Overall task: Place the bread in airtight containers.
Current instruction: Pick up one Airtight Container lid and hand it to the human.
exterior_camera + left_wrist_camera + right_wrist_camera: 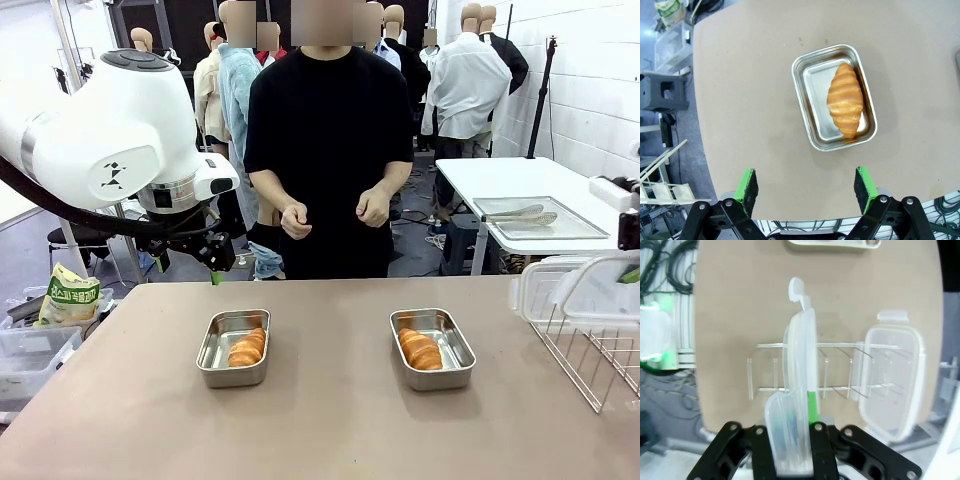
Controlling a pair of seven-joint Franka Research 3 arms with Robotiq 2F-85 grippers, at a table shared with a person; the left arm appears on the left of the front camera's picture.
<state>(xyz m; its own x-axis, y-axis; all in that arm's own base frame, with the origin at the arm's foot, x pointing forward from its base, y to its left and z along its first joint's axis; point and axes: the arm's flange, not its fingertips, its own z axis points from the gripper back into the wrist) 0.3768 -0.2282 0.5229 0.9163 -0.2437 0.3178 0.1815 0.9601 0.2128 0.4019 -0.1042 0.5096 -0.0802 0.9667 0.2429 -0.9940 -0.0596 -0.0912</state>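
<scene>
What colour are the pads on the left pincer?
Bright green: the pads of the left pincer, best in the left wrist view.

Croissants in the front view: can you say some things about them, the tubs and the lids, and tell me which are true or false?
1. Each golden-brown croissant lies in its own small stainless-steel tub. True.
2. Lids cover both tubs. False: both tubs are uncovered.
3. The right gripper is shut on a clear plastic lid. True.
4. The left gripper grips a croissant. False: it is open and holds nothing.
</scene>
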